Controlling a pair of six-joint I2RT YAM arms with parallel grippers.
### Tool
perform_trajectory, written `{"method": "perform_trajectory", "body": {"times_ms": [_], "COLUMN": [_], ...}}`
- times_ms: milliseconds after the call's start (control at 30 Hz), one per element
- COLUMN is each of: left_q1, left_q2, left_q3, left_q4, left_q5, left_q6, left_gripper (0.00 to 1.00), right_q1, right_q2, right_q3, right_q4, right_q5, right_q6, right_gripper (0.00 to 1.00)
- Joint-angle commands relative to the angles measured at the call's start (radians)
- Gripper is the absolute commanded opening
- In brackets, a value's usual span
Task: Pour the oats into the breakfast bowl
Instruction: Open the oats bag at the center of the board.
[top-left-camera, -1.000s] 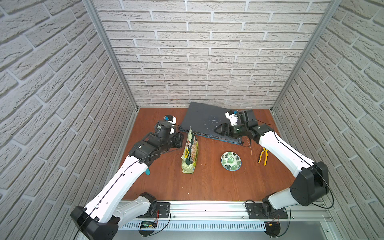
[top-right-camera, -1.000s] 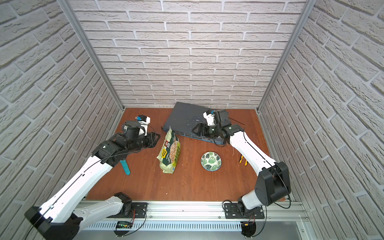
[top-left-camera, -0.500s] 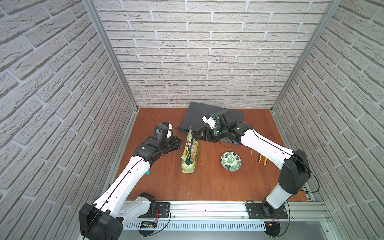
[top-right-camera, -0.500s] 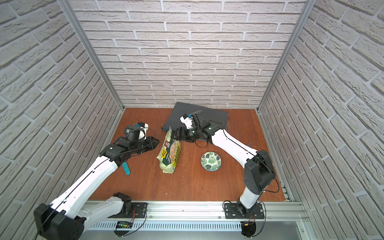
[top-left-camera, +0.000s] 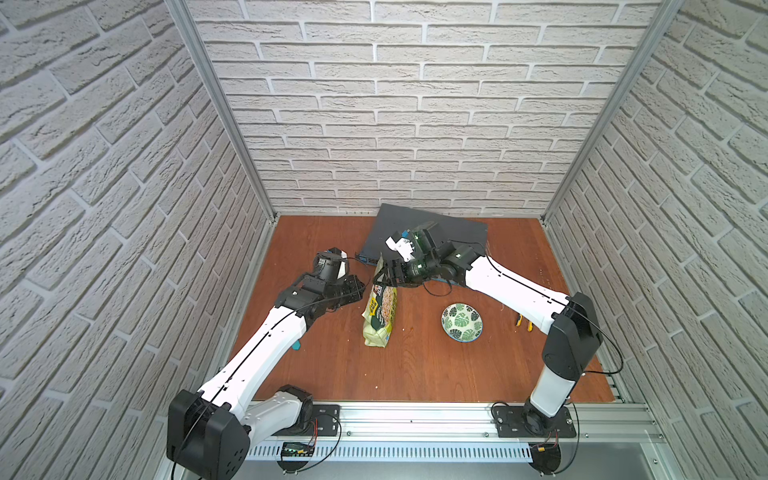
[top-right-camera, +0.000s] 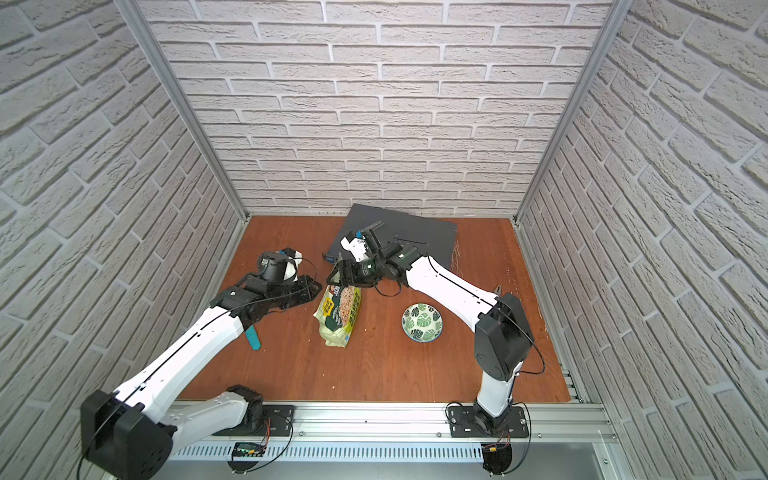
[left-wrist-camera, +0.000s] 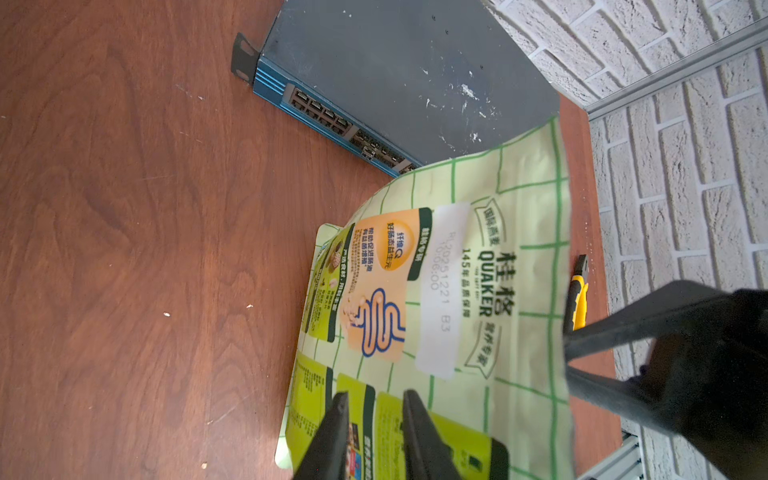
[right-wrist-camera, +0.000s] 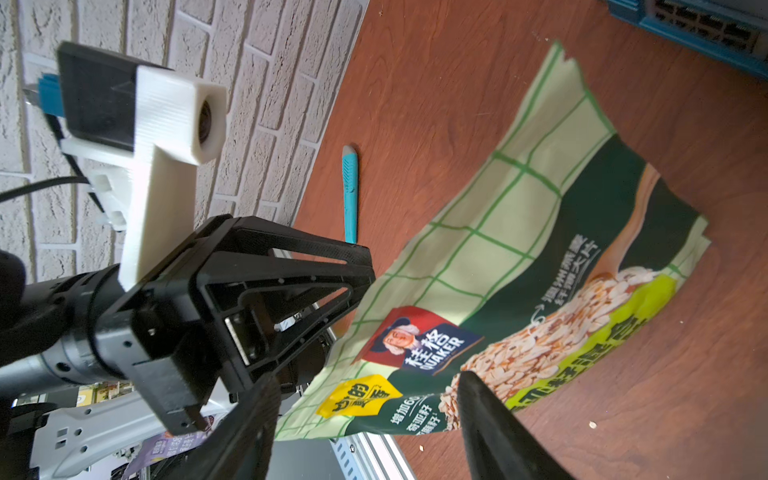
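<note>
Standing on its base, the pouch (top-left-camera: 380, 309) leans near the middle of the desk (top-left-camera: 332, 365). The oats are hidden inside it, and only their printed picture shows. Its film is thin, glossy and crinkled, pale green with a grid. The upper half curls over, so it likely needs support to stay up.

The left end effector (left-wrist-camera: 376, 395) meets the back panel with jaws narrow, apparently steadying it, though I cannot tell whether any film is pinched. The right end effector (right-wrist-camera: 368, 374) comes from the opposite side with jaws wide, set either side of the flat top edge, probably to take the grip needed for tipping. Whether that top is open I cannot tell.

The breakfast bowl (top-left-camera: 462, 322) is round, shallow and smooth-glazed, with a green leaf print. It sits empty, apart from the pouch on the right arm's side.

Farther out lie a boxy grey network switch (top-left-camera: 432, 226) with a blue port face, a slim teal cutter (top-right-camera: 252, 338) and a yellow-handled tool (top-left-camera: 524, 323).
</note>
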Motion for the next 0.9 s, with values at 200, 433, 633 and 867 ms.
{"method": "perform_trajectory", "body": {"times_ms": [200,433,633,867], "left_q1": [0.008,0.007,0.007,0.007], "left_q2": [0.006,0.010,0.010,-0.002], "left_q3": [-0.010,-0.009,-0.003,0.004], "left_q4": [0.033,0.030,0.030,0.024], "left_q5": [0.006,0.004,0.009,0.004], "left_q6": [0.000,0.000,0.001,0.001], "left_gripper": [0.26,0.26,0.28,0.28], "right_q1": [0.009,0.009,0.012,0.011], "right_q2": [0.036,0.040,0.056,0.073], "right_q3": [0.067,0.067,0.067,0.069], "right_q4": [-0.043,-0.048,-0.044,-0.049], "right_q5": [0.020,0.017,0.014,0.016], "right_q6": [-0.028,-0.032,-0.026,-0.029], "right_gripper": [0.64,0.56,0.52,0.44]}}
